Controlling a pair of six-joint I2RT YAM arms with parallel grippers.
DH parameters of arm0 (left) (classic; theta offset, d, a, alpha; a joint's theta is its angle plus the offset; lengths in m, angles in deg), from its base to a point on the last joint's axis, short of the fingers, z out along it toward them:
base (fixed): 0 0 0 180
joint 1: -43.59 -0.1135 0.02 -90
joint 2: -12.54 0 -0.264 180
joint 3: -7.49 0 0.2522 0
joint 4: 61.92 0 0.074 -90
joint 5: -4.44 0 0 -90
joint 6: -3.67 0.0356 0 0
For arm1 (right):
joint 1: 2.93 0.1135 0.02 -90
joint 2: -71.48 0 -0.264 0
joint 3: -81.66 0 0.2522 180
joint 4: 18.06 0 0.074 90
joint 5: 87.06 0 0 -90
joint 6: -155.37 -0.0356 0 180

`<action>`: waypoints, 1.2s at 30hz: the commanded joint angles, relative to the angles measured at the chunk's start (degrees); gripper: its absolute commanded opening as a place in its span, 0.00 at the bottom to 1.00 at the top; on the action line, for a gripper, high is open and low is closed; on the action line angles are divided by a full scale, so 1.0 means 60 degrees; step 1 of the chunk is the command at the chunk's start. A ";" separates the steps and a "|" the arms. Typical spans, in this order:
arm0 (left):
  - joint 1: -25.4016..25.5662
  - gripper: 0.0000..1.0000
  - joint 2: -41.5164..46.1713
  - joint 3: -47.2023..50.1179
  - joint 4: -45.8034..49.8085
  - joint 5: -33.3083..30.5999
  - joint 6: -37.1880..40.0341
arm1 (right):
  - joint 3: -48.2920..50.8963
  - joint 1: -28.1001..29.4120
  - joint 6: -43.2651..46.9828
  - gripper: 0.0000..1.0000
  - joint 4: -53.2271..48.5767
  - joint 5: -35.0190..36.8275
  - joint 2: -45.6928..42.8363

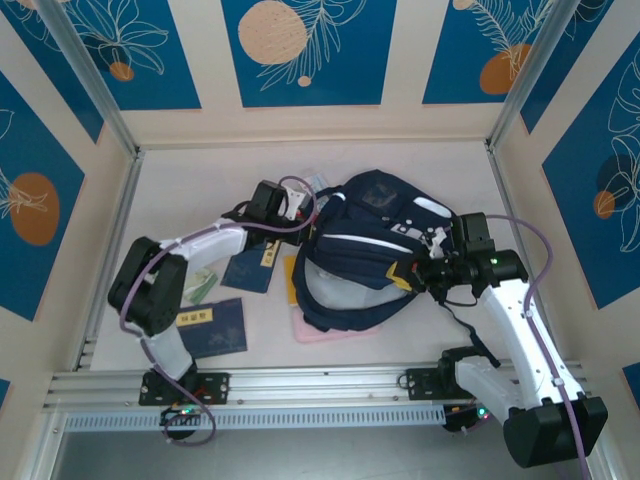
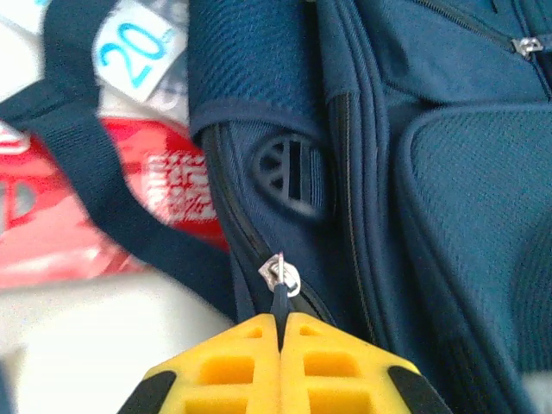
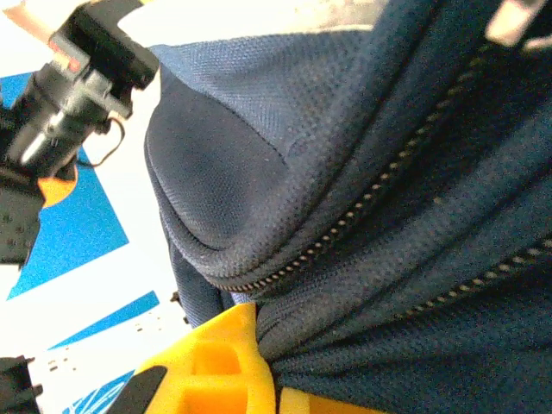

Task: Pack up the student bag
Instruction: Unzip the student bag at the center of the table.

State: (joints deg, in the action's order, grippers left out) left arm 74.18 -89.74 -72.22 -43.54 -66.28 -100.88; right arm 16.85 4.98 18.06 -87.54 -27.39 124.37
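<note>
The student bag [image 1: 365,262] lay mid-counter. The left pincer [image 2: 280,326] was closed on its zipper pull [image 2: 281,278], likely to run the zip; the right pincer [image 3: 266,379] clamped the bag, seemingly bracing it.

A navy booklet [image 1: 215,332] lies near a second booklet [image 1: 246,272] and a pink sheet [image 1: 325,335] on the table [image 1: 420,170].

Your two arms are the same build: white shells on the left arm [image 1: 200,245] and right arm [image 1: 512,310], chunky black joints, a purple cable [image 1: 548,258] looping along each. The fingers [image 2: 246,332] are bright yellow blocky plastic with black trim at the sides.
</note>
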 commanded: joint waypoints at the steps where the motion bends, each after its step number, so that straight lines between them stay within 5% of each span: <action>1: -0.0079 0.00 -0.0856 -0.0955 -0.1121 0.1266 -0.0187 | -0.0422 0.0218 0.0786 0.00 -0.0200 -0.1761 -0.0025; 5: -0.0345 0.01 -0.0956 -0.1148 -0.1664 0.0822 -0.1080 | -0.0258 0.0216 0.0530 0.00 0.0189 -0.1886 0.0165; 11: -0.0529 0.41 0.0121 -0.1647 0.0790 -0.0661 -0.1143 | 0.0296 0.0592 -0.0272 0.00 0.1220 -0.1169 0.0041; 14: -0.0535 0.47 0.0918 -0.1362 0.1675 -0.1022 -0.1454 | 0.0373 0.1561 -0.0107 0.34 0.1479 -0.0332 0.0288; 19: -0.0530 0.50 0.2506 -0.0282 0.2717 -0.1924 -0.2170 | -0.1152 0.3603 0.2132 0.64 -0.0679 0.2429 0.1769; 25: -0.0537 0.51 0.4040 0.0454 0.4085 -0.2416 -0.2928 | -0.2499 0.4354 0.3396 0.80 -0.1289 0.5312 0.2457; 31: -0.0470 0.52 0.5423 0.1257 0.5060 -0.2012 -0.3447 | -0.2034 0.5786 0.7811 0.86 0.0843 0.7434 0.3615; 36: -0.0469 0.53 0.6389 0.1764 0.6086 -0.1971 -0.3465 | -0.1834 0.5722 0.9480 0.97 0.2230 0.7284 0.4844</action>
State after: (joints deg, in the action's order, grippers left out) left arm 71.41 -54.07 -62.87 -12.98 -78.60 -120.53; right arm 5.20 39.75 63.48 -80.74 13.15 151.12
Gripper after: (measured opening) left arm 0.528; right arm 0.963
